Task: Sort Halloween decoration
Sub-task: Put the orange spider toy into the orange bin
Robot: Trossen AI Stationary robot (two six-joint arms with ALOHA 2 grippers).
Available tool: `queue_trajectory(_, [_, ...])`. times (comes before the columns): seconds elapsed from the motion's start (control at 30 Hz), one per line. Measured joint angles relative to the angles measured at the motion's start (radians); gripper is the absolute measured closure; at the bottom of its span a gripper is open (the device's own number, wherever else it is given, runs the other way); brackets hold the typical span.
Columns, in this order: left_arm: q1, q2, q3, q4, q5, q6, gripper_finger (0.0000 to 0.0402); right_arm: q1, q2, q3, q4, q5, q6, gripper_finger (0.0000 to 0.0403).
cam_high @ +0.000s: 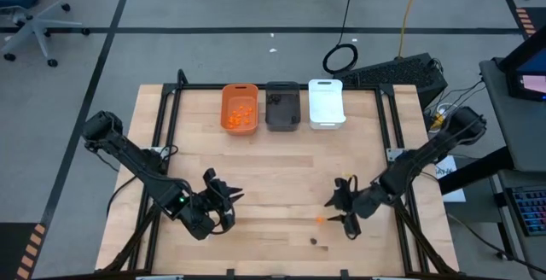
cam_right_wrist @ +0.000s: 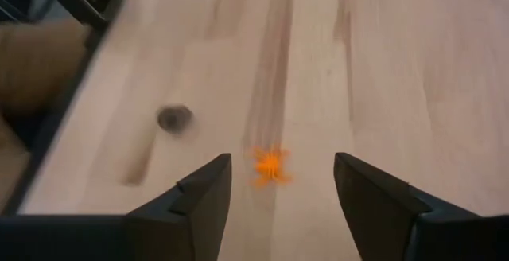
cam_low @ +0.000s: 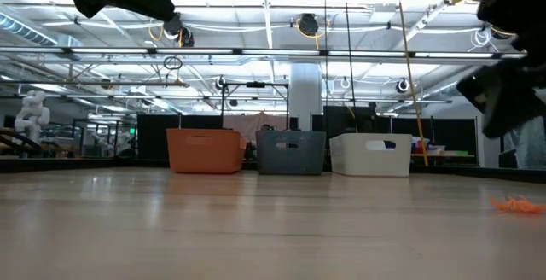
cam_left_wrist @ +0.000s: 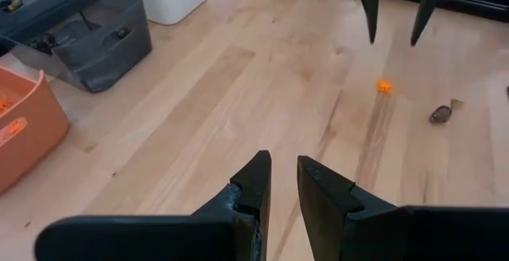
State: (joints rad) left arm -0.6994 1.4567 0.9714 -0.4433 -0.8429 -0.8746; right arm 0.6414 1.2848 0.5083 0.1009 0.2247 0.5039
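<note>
A tiny orange decoration piece lies on the wooden table near its front edge. It also shows in the high view and the left wrist view. A small dark lump lies close by on the wood. My right gripper is open and slants down just right of the orange piece. In its wrist view one finger stands on each side of the piece, touching nothing. My left gripper hovers at the front left, open by a narrow gap, with nothing between its fingers.
Three bins stand in a row at the table's far edge: orange with several orange pieces inside, dark grey and white. A black frame runs along the table's sides. Bare wood lies between the arms and the bins.
</note>
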Motion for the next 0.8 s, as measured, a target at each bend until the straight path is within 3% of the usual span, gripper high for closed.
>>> queue_trajectory(0.17, [0.006, 0.000, 0.000, 0.015, -0.005, 0.020, 0.0336, 0.025, 0.082, 0.000, 0.007, 0.066, 0.042, 0.0198])
queue_trajectory(0.5, [0.022, 0.000, 0.000, 0.017, -0.007, 0.020, 0.0336, 0.025, 0.238, 0.000, 0.141, 0.060, 0.053, 0.0183])
queue_trajectory(0.8, [0.025, 0.000, 0.000, 0.014, -0.007, 0.044, 0.0336, 0.024, 0.326, 0.002, 0.248, 0.060, 0.060, 0.0224])
